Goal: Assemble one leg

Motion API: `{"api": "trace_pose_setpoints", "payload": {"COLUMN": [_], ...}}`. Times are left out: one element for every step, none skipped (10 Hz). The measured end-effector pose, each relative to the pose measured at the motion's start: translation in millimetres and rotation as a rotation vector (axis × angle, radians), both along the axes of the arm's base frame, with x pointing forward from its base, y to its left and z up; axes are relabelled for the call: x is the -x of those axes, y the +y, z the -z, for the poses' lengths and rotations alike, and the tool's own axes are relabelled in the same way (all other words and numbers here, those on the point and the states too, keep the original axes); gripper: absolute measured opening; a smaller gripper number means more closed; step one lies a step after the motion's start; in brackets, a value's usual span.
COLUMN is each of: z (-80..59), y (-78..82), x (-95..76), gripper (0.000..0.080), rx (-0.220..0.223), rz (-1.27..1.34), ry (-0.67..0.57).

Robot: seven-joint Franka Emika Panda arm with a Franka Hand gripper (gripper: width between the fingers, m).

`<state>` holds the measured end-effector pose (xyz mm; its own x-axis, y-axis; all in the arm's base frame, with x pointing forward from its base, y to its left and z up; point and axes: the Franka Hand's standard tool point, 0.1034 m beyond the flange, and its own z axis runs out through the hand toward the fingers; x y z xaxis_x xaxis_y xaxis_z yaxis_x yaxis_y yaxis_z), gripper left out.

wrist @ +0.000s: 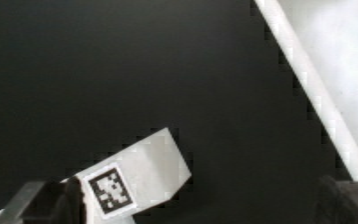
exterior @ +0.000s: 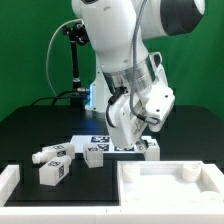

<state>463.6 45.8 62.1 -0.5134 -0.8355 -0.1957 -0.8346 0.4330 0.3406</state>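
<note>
The leg (wrist: 133, 178) seen from the wrist lies loose on the black table (wrist: 140, 70), tag up. It sits close to one dark finger (wrist: 37, 203) of the gripper (wrist: 194, 205) but is not between the two. The jaws stand wide apart and hold nothing. A white strip runs along one edge of that view, and I cannot tell what it belongs to. In the exterior view all four pegs are on the table: a second leg (exterior: 48, 156) and a third leg (exterior: 53, 172) toward that view's left, a fourth leg (exterior: 95, 153) to the left of the lowered gripper (exterior: 122, 138), and a fifth sighting, the right leg (exterior: 150, 150), just behind the tray (exterior: 135, 190). One of these is surely the peg in the wrist view, though which one is unclear. The marker board (exterior: 100, 139) lies under the arm. The tray rests in the foreground with no leg fitted to it. As I judge it, the task has barely begun. Nothing has been grasped, so picking up a leg, carrying it to the tray and seating it there all remain.
</note>
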Motion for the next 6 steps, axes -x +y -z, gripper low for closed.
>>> {"api": "trace_pose_setpoints", "payload": {"z": [-1.1,-5.3,-8.7,-8.7,-8.3,-9.7], "y": [0.2,-1.2,0.8,7.2,15.5,22.2], "x": [0.4,-2.7,-7.4,-8.4,-6.8,-4.7], "gripper": [0.0649,0.0649,0.0649,0.0649,0.0649,0.0649], "rx": [-0.022,-0.055,-0.09,-0.118,-0.145,-0.129], "rz": [-0.104,-0.276,-0.457,-0.598,-0.706,-0.694], "ry": [-0.027,-0.078,-0.154,-0.207,-0.241,-0.23]}}
